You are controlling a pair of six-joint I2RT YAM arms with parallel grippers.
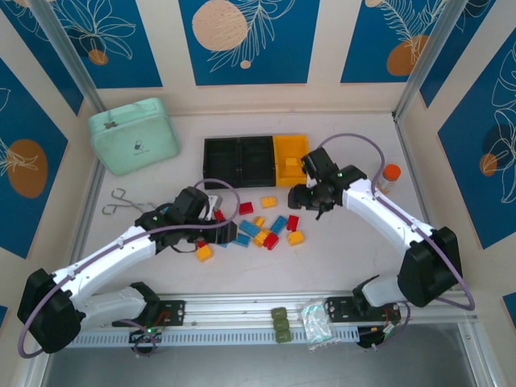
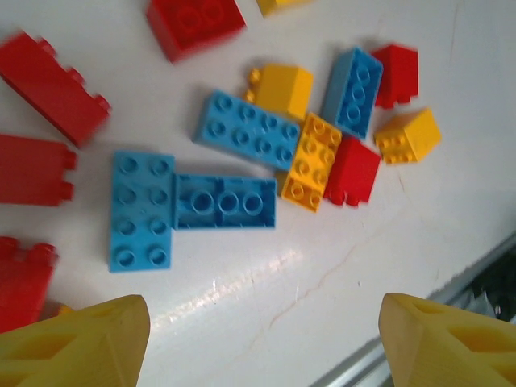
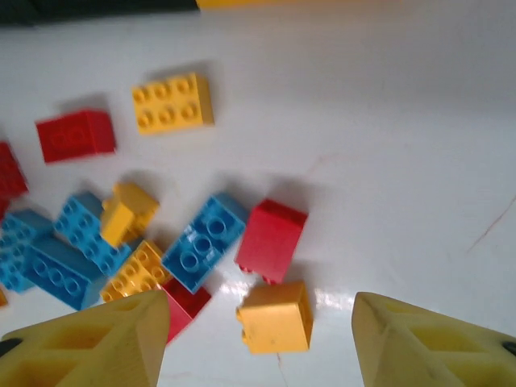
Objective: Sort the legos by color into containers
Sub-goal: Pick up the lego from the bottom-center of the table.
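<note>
Legos (image 1: 262, 230) in red, blue and yellow lay loose on the desk (image 1: 339, 258), on the near side of the three joined containers (image 1: 254, 160) at the back. Left fingers (image 2: 81, 343) were spread wide above the pile and held nothing. Right fingers (image 3: 89, 343) also stood apart and empty, over a yellow brick (image 3: 274, 318) lying just beside a red one.

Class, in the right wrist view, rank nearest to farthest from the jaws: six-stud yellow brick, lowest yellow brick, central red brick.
1. Lowest yellow brick, bottom centre.
2. Central red brick, just above it.
3. Six-stud yellow brick, upper left.
</note>
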